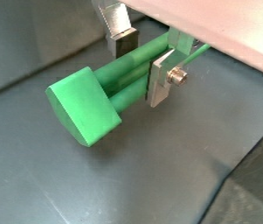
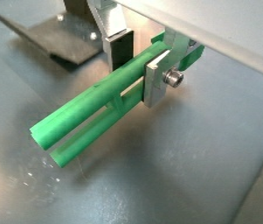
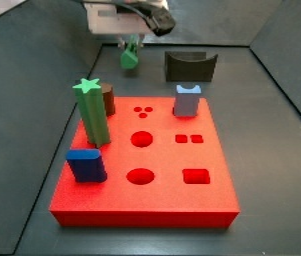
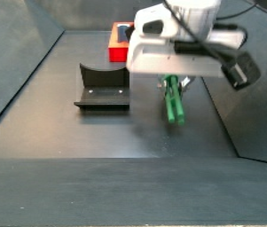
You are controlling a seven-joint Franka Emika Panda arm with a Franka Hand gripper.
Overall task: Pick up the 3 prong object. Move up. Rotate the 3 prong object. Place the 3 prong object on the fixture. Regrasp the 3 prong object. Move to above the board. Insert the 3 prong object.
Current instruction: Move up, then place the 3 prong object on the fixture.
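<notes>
The 3 prong object is clamped between the closed hand, low over the floor beside the fixture. The board is seen fully only in a side view. Three joined green rods are shown in a wrist view.

In a side view, the board lies in front, and the fixture stands behind it, apart from it. The gripper is beside the fixture, behind the board, and the 3 prong object sits between its fingers, above the floor.
</notes>
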